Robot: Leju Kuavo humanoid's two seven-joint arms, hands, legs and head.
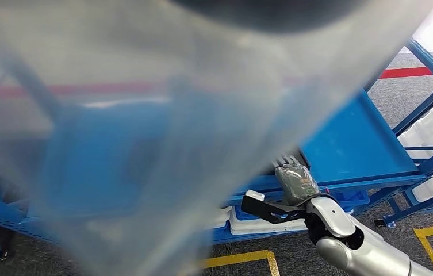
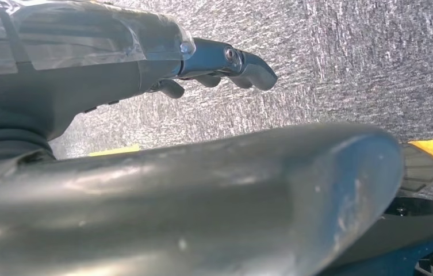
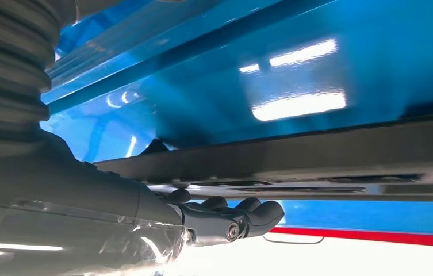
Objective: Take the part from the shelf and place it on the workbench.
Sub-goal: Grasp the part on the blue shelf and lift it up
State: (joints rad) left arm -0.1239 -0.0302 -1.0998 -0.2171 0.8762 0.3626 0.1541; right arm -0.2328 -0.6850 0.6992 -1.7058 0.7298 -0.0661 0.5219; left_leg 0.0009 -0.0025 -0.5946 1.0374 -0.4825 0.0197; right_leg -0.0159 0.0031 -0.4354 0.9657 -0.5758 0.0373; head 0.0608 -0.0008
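Grey carpet with yellow floor tape (image 1: 242,259) and a red line (image 1: 415,71) lies under a blue shelf (image 1: 357,144), which serves as the landmark. Much of the head view is veiled by a blurred, see-through sheet (image 1: 145,144) close to the camera; what it is cannot be told. One right hand (image 1: 295,179) reaches up at the shelf's front edge, its fingers (image 3: 242,214) stretched out over the blue shelf at a dark flat part; whether they hold anything cannot be told. One left hand (image 2: 145,57) hangs away from the shelf over the carpet, its fingers (image 2: 248,66) bent inward with nothing seen in them. White bins (image 1: 254,221) sit on the shelf's lower level, at least two, and more pale ones (image 1: 432,132) beside its far end. A dark flat part can be made out on the shelf but not in either hand, so the task looks barely begun: grasping, carrying and setting it on the table all seem left.
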